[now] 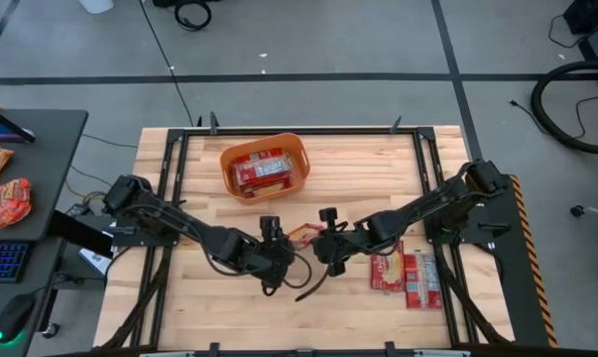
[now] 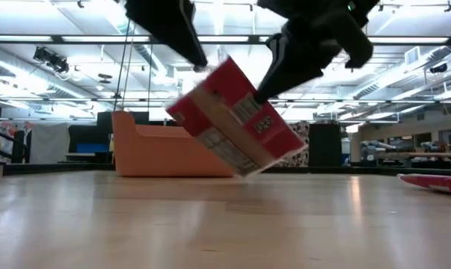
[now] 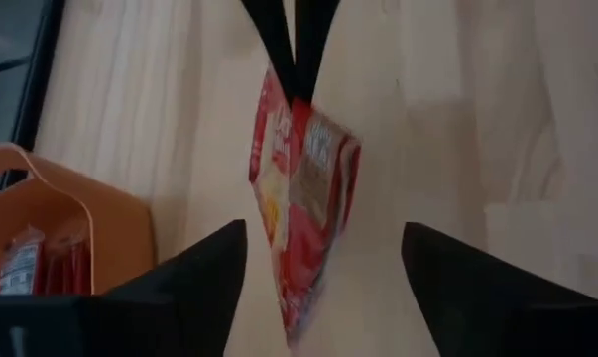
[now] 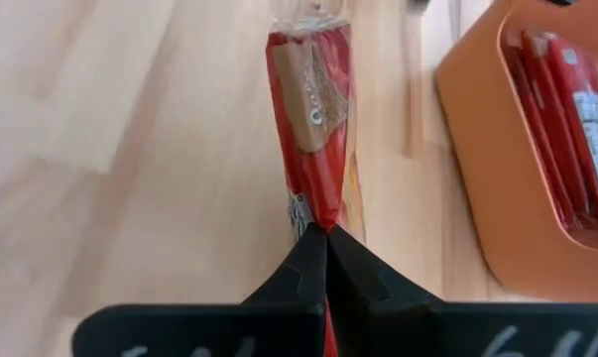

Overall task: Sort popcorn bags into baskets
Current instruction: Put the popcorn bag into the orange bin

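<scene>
One red popcorn bag with cream label hangs tilted in the air between both grippers, over the table's middle. My right gripper is shut on it. My left gripper is open. Its two fingers stand on either side of the bag's lower part, with gaps showing. The orange basket sits toward the far edge and holds several red bags. Two more bags lie flat on the table by the right arm. My right gripper pinches the popcorn bag between its two shut fingers at the bag's upper edge. The fingers slant down onto it from the table's right side. The bag is lifted clear of the table and hangs tilted below them.
The basket stands behind and left of the held bag. A loose bag lies at the right. Bare wood spreads along the near edge. A side desk with snack packs and a keyboard stands left of the table.
</scene>
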`<state>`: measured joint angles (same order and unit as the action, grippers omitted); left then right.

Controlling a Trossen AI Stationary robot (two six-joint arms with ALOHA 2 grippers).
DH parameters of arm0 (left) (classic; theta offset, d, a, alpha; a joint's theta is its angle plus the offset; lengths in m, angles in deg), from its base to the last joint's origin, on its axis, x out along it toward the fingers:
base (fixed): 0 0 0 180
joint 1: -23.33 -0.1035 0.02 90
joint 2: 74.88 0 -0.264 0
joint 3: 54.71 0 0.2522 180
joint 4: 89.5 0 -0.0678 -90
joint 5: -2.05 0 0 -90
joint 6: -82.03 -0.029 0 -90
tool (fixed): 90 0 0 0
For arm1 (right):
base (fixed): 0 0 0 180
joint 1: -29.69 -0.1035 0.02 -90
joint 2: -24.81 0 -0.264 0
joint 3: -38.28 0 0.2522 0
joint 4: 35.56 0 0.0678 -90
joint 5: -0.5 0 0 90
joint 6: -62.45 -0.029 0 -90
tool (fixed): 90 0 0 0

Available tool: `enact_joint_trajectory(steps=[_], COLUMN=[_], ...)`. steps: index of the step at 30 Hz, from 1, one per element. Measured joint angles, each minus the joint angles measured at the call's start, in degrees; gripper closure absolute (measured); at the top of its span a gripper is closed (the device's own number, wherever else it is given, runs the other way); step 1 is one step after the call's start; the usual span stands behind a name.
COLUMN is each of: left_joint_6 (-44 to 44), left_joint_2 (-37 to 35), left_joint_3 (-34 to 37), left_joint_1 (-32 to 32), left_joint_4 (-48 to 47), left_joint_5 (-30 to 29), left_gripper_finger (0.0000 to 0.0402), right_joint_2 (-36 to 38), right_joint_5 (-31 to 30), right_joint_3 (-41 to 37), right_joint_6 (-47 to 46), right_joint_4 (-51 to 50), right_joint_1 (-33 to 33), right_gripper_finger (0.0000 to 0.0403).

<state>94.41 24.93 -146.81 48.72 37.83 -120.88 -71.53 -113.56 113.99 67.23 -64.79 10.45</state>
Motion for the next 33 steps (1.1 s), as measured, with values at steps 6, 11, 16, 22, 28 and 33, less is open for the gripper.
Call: enact_joint_trajectory(steps=[6, 11, 16, 22, 28, 33], left_joint_6=[-0.1, 0.4, -0.1, -1.9, -4.0, -5.0], left_joint_2=[1.6, 1.6, 1.6, 1.6, 1.0, -2.3], left_joint_3=[0.0, 0.0, 0.0, 0.0, 0.0, 0.0], left_joint_1=[-1.4, -2.4, -3.1, -3.2, -3.2, -3.4], left_joint_4=[-0.7, -2.2, -3.5, -4.1, -10.9, -14.5], left_joint_5=[1.2, 0.5, 0.3, 0.0, -4.4, -9.2], left_gripper_finger=[0.0132, 0.0200, 0.0303, 0.0381, 0.0376, 0.0379], right_joint_2=[0.7, 1.4, 1.8, 2.0, 6.4, 11.3], right_joint_5=[-0.1, -0.3, -0.3, -0.4, -5.2, -8.3], right_joint_3=[2.1, 2.5, 2.5, 2.5, 2.5, 2.5], right_joint_6=[-3.6, -4.1, -4.6, -4.3, -5.4, -10.5], right_joint_4=[-0.5, -0.6, -0.6, -1.4, -9.3, -15.1], right_joint_1=[0.0, 0.0, 0.0, -0.2, -1.6, -3.4], right_gripper_finger=[0.0400, 0.0400, 0.0392, 0.0386, 0.0349, 0.0310])
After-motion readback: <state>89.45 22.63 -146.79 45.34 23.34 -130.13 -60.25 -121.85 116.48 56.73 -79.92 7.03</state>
